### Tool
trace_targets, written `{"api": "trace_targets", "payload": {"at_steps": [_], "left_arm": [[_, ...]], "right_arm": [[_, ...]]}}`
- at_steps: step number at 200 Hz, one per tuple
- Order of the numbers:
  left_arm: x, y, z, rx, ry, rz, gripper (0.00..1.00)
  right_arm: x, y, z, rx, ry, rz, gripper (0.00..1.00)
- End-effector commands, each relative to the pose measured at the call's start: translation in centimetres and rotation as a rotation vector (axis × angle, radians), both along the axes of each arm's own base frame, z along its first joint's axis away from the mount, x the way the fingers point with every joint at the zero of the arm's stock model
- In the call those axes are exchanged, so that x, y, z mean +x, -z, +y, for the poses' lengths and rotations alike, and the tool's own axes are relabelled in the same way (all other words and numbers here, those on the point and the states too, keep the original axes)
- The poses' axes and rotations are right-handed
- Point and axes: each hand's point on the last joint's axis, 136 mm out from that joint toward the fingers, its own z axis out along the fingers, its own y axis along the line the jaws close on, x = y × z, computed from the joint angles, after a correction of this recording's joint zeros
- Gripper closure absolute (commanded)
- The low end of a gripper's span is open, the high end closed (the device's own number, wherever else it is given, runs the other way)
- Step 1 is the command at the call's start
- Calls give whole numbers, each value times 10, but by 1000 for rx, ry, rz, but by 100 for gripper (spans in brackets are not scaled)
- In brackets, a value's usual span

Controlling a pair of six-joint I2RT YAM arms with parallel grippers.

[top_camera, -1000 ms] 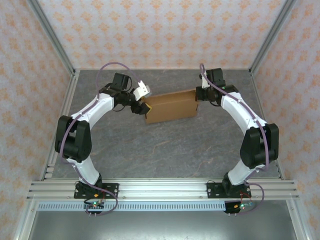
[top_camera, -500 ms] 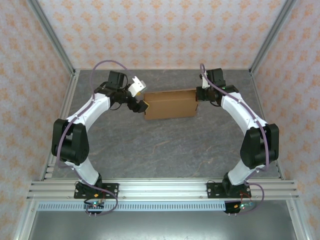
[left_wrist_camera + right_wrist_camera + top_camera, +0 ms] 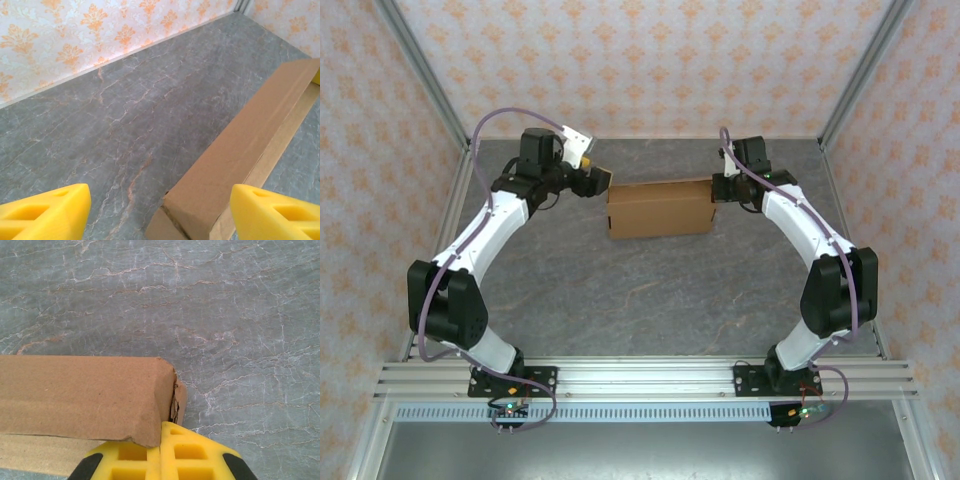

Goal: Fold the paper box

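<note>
The left gripper [image 3: 601, 178] has pulled back, jaws apart, off the paper box [image 3: 660, 208]; the right gripper [image 3: 718, 188] stays closed beside it.

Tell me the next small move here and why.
Probably ease the right gripper back off the paper box. The box still looks open along its top, the left gripper hangs open, apart from its left end, and the shut right gripper sits against its right end.

Paper box [image 3: 240, 147] beyond parted jaws, apparently untouched
</note>
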Motion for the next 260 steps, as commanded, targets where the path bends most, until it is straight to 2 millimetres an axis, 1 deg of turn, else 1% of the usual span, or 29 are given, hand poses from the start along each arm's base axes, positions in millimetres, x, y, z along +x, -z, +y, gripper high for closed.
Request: {"api": "trace_targets", "payload": {"at_steps": [1,13,21,42,69,88,107,145,172,214,260], "left_arm": [[11,-24,0,-53,-129,-42,27],[19,-28,-4,-60,-167,-30,30],[22,-27,-8,-42,-175,-15,32],[27,-11,-14,34,-187,60,37],[29,6,-18,59,-184,146,44],[26,15,-20,69,-180,192,49],[23,19,-20,51,-188,225,53],[18,34,-17,16,-246,307,58],[14,42,-19,-7,-250,341,62],[9,56,-18,-5,-258,368,65],[2,64,-13,15,-262,375,67]], "right_arm": [[-23,33,-8,-66,14,150,98],[-23,34,-8,-66,13,150,98],[-23,34,-8,-64,14,150,98],[-23,34,-6,-62,13,149,98],[-23,34,-6,-63,13,144,98],[-23,33,-6,-61,19,141,98],[-22,33,-6,-60,25,134,98],[-24,36,-5,-59,33,134,97],[-24,36,-5,-59,39,129,96],[-24,34,-5,-55,44,121,96],[-25,34,-6,-54,50,119,95]]}}
